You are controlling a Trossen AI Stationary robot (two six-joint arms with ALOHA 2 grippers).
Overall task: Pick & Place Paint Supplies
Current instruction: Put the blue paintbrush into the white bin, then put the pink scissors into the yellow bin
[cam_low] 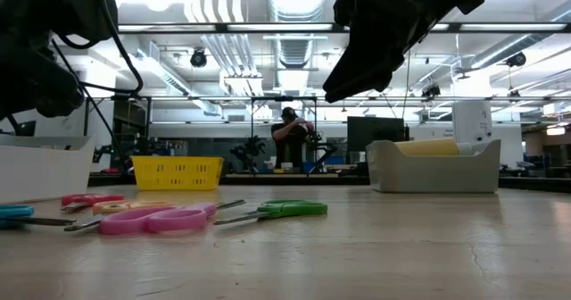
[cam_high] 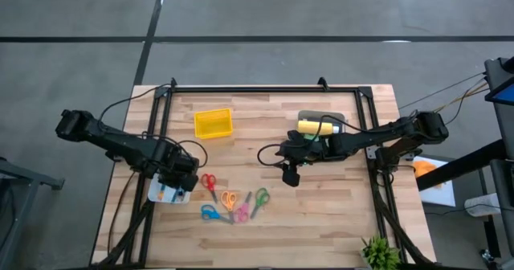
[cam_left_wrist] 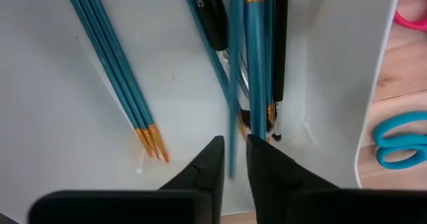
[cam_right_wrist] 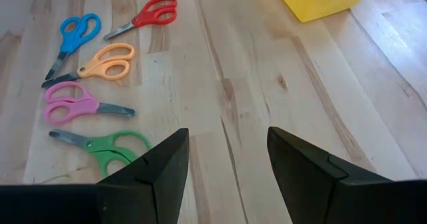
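Your left gripper (cam_left_wrist: 232,159) stands inside the white tray (cam_high: 163,196), its fingers a narrow gap apart around a teal brush (cam_left_wrist: 235,84); more brushes (cam_left_wrist: 113,57) lie on both sides. Your right gripper (cam_right_wrist: 227,161) hangs parted over bare wood. Ahead of it, five scissors (cam_right_wrist: 90,84) crowd one side and the yellow basket (cam_right_wrist: 320,1) the other; between them you have free passage.
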